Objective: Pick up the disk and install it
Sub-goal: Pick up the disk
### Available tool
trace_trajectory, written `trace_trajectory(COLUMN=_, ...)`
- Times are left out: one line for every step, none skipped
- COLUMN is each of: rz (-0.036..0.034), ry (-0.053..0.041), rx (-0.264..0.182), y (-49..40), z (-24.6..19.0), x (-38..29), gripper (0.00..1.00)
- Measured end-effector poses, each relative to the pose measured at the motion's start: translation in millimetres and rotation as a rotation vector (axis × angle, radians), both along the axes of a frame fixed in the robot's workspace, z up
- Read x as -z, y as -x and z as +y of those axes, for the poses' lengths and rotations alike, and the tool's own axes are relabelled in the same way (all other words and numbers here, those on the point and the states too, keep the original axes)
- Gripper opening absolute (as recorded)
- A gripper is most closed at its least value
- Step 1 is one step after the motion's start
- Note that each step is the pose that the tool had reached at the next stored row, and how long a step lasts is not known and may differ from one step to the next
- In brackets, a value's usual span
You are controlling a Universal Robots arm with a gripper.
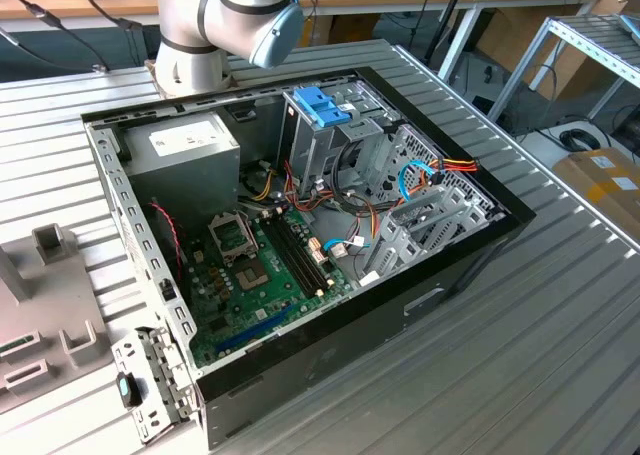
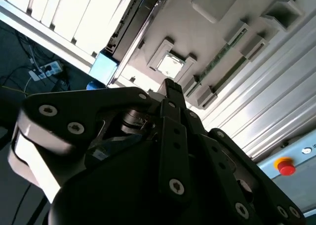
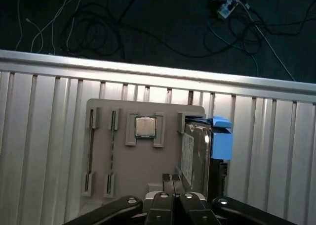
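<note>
In the first wrist view the gripper (image 3: 171,179) hangs over the tray (image 3: 123,160), jaws pressed together and holding nothing. The disk (image 3: 194,153) stands on edge in a tray slot, just to one side of the fingertips' line, on the side away from the chip (image 3: 144,127). Its long axis runs parallel to the tray's long slots. It has a silver body, a white label and a blue carrier (image 3: 222,142). In the exterior view the tray lies lower left, outside the case (image 1: 330,355)
</note>
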State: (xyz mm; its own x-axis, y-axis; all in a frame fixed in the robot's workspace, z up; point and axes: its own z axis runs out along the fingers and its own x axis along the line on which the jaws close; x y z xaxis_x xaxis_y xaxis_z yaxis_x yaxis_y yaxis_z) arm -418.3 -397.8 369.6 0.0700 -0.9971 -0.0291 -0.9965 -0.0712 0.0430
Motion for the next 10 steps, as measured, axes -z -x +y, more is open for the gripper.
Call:
trace_trajectory(rz=0.0001, ry=0.0000, rx=0.015, y=0.0, z=0.0, x=0.4, gripper=0.11)
trace_trajectory(rz=0.0000, ry=0.0000, rx=0.031, y=0.0, z=0.0, x=0.9, gripper=0.11)
trace_trajectory(rz=0.0000, ry=-0.0001, rx=0.046, y=0.0, z=0.0, x=1.3, gripper=0.11)
trace_trajectory(rz=0.0000, ry=-0.0001, rx=0.063, y=0.0, z=0.0, x=1.8, gripper=0.11)
trace_trajectory(rz=0.0001, ry=-0.0002, rx=0.089, y=0.0, z=0.0, x=2.5, gripper=0.11)
trace_trajectory(rz=0.0002, ry=-0.0001, rx=0.103, y=0.0, z=0.0, x=2.7, gripper=0.11)
trace_trajectory(rz=0.0002, ry=-0.0001, rx=0.118, y=0.0, z=0.0, x=2.9, gripper=0.11)
trace_trajectory(rz=0.0002, ry=-0.0001, rx=0.128, y=0.0, z=0.0, x=3.0, gripper=0.11)
trace_trajectory(rz=0.0000, ry=-0.0003, rx=0.128, y=0.0, z=0.0, x=3.0, gripper=0.11)
trace_trajectory(rz=0.0000, ry=-0.0002, rx=0.128, y=0.0, z=0.0, x=3.0, gripper=0.11)
